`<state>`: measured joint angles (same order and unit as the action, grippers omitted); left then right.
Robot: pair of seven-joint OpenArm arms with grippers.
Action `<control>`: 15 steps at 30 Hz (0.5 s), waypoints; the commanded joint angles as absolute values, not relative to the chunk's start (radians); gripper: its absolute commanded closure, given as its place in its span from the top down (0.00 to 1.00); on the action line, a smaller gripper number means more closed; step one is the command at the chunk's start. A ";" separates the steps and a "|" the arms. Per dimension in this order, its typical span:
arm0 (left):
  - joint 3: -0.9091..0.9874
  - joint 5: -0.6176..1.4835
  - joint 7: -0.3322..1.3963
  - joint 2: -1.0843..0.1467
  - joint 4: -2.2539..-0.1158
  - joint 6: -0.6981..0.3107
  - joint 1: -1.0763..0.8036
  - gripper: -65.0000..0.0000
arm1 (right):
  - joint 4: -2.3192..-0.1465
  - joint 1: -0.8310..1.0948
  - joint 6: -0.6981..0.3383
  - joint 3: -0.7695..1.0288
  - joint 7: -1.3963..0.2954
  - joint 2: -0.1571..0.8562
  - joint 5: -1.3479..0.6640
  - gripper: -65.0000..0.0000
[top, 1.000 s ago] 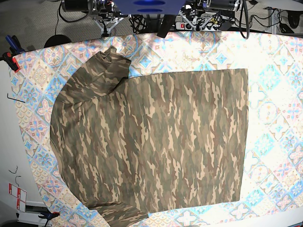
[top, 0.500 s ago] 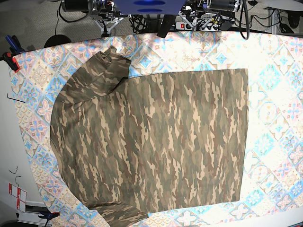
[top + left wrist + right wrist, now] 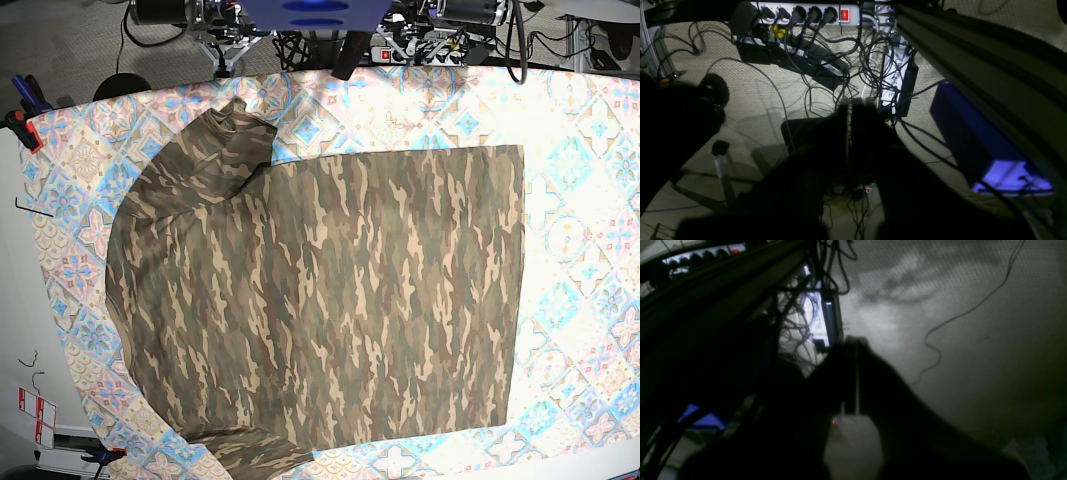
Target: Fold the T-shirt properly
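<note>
The camouflage T-shirt (image 3: 320, 300) lies spread nearly flat on the table in the base view, its hem a straight edge at the right. One sleeve (image 3: 235, 140) is bunched at the upper left. The other sleeve (image 3: 250, 455) reaches the bottom edge of the view. Neither gripper is over the shirt. In the left wrist view my left gripper (image 3: 855, 103) is shut with nothing in it, hanging over the floor and cables. My right gripper (image 3: 855, 340) is shut and empty too, a dark shape above bare floor.
The pastel diamond-patterned tablecloth (image 3: 580, 200) covers the table around the shirt. Behind the table's far edge are the arm mounts (image 3: 320, 15), a power strip (image 3: 806, 13), tangled cables (image 3: 873, 66) and a blue box (image 3: 973, 133). Clamps (image 3: 25, 105) grip the table's left corner.
</note>
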<state>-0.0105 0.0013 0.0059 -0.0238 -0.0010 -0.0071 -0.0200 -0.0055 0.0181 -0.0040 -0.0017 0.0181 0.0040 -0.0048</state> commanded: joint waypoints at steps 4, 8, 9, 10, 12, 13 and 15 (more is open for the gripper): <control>-0.012 0.002 -0.002 -0.051 -0.002 -0.004 -0.073 0.00 | -0.001 0.071 -0.005 0.002 0.045 0.007 -0.002 0.00; -0.012 0.002 -0.004 -0.070 -0.002 -0.004 -0.101 0.00 | 0.000 0.111 -0.005 0.002 0.108 0.007 -0.004 0.00; -0.012 0.002 -0.007 -0.074 -0.002 -0.004 -0.102 0.00 | 0.000 0.117 -0.005 0.002 0.120 0.007 -0.004 0.00; -0.010 0.002 -0.022 -0.074 -0.002 -0.004 -0.107 0.00 | 0.000 0.127 -0.005 0.002 0.131 0.007 -0.004 0.00; -0.008 0.004 -0.102 -0.081 -0.002 -0.004 -0.140 0.00 | 0.000 0.142 -0.005 0.002 0.157 0.004 -0.004 0.00; -0.010 0.004 -0.162 -0.090 -0.002 -0.004 -0.153 0.00 | 0.000 0.148 -0.005 0.002 0.176 0.004 -0.004 0.00; -0.008 0.004 -0.278 -0.099 0.000 -0.004 -0.188 0.00 | 0.000 0.168 -0.005 0.002 0.220 0.002 -0.004 0.00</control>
